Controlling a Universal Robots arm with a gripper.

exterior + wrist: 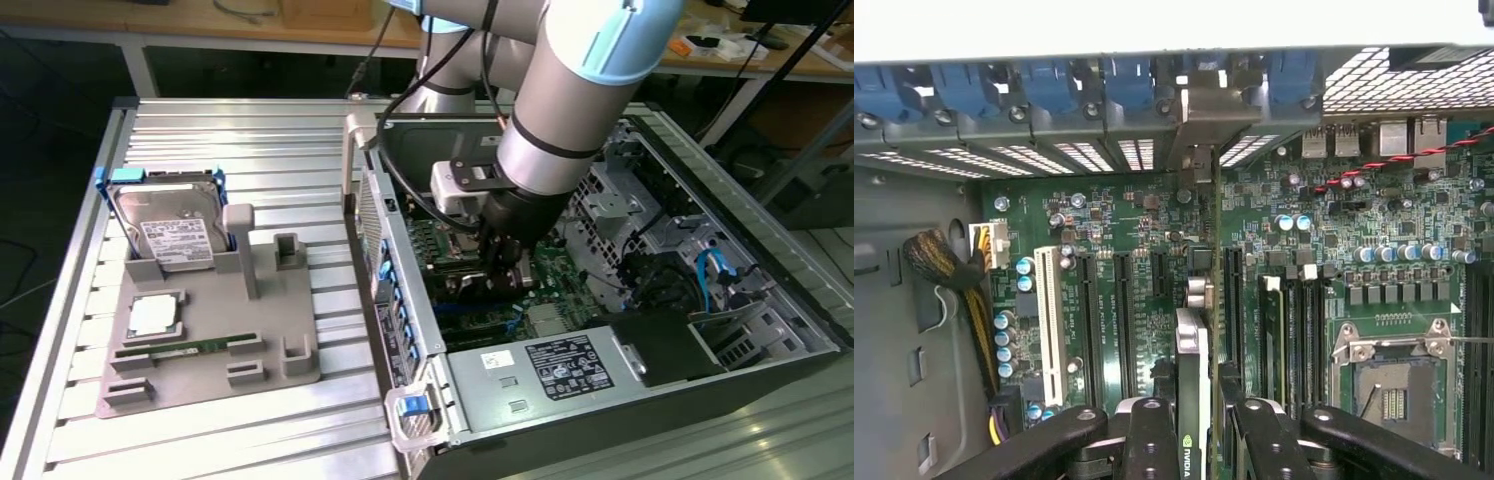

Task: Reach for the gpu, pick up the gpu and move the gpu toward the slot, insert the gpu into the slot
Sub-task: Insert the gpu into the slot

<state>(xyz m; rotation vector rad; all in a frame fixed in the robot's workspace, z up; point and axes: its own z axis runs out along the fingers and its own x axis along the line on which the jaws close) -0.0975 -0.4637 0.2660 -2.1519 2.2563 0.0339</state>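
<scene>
Your gripper [505,268] is down inside the open computer case [787,300], over the green motherboard [1134,210]. In the wrist view, its fingers [1152,440] are clamped on the gpu [1192,350], one on each face, holding the card upright and edge-on to the board. The card's silver bracket [1196,130] stands at the case's rear wall, in line with the blue retainer clips [1054,85]. The card hides the slot beneath it, so you cannot tell whether it is seated.
</scene>
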